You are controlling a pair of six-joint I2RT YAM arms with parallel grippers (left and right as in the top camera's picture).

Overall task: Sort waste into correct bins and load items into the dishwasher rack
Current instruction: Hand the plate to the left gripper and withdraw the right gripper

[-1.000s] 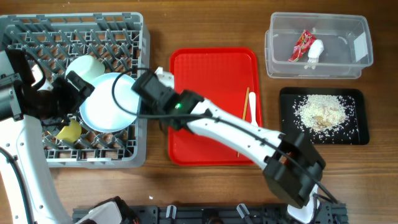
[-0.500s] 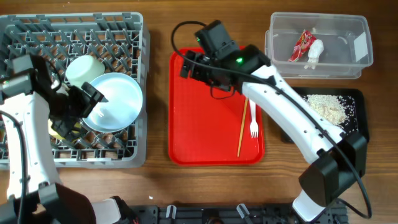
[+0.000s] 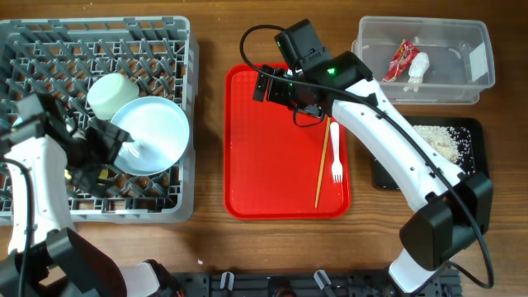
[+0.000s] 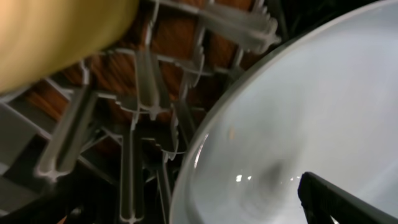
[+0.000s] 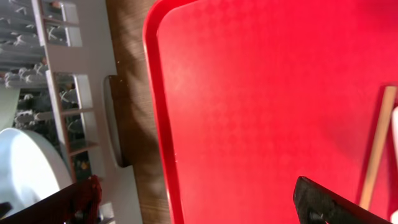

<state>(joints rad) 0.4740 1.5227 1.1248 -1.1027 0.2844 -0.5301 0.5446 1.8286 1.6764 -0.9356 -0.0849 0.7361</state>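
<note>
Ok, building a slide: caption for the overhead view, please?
Right tool hovers over the red tray near chopstick and fork; left tool at the plate in the rack.

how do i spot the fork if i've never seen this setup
Find the red serving tray in the centre of the overhead view. Near its right edge lie two thin items; the fork is the shorter white one with tines, right of the longer wooden chopstick.
</note>
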